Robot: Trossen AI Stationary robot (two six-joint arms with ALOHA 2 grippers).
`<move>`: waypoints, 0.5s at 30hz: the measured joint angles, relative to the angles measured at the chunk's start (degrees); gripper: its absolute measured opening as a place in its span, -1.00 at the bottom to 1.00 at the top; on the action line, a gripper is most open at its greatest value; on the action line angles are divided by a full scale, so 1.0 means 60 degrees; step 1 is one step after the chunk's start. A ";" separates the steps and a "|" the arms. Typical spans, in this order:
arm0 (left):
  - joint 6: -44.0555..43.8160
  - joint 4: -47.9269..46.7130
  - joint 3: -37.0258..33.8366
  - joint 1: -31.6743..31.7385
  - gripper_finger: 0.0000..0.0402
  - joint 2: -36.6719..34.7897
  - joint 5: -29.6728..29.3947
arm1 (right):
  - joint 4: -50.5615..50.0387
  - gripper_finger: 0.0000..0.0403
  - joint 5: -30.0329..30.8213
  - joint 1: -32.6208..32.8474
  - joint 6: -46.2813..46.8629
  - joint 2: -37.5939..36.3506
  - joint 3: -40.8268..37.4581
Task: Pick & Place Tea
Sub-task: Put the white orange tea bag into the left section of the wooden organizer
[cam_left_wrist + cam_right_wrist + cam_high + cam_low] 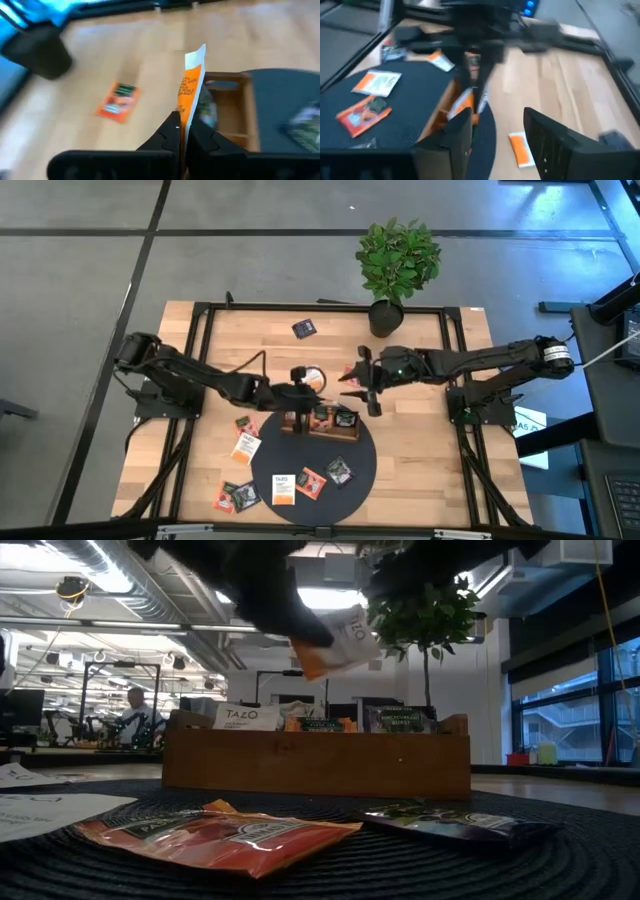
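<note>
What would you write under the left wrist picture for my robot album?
Left gripper shut on an upright orange-and-white tea sachet beside the brown wooden compartment tray.

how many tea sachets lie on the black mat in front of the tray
3: a white-and-orange sachet, an orange sachet beside it, and a dark sachet toward the right arm's side. Others may be hidden close to the tray.

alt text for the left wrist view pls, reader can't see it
The left gripper pinches an orange-and-white tea sachet upright between its shut fingers, beside the wooden tray on the dark round mat. Another orange sachet lies flat on the wood table.
</note>
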 joint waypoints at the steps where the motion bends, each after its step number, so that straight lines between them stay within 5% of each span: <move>1: -0.0210 0.0317 -0.0153 0.0113 -0.97 -0.0021 0.0356 | 0.0034 -0.10 -0.0006 0.0096 -0.0167 0.0000 0.0000; 8: -0.1069 0.1345 -0.0372 0.0488 -0.96 -0.0032 0.0589 | 0.0110 -0.10 0.0033 0.0669 -0.0123 0.0039 0.0000; 15: -0.0751 0.2131 -0.0376 0.0286 -0.96 -0.0035 0.0736 | 0.0170 -0.10 0.1196 0.0862 0.0602 0.0216 0.0000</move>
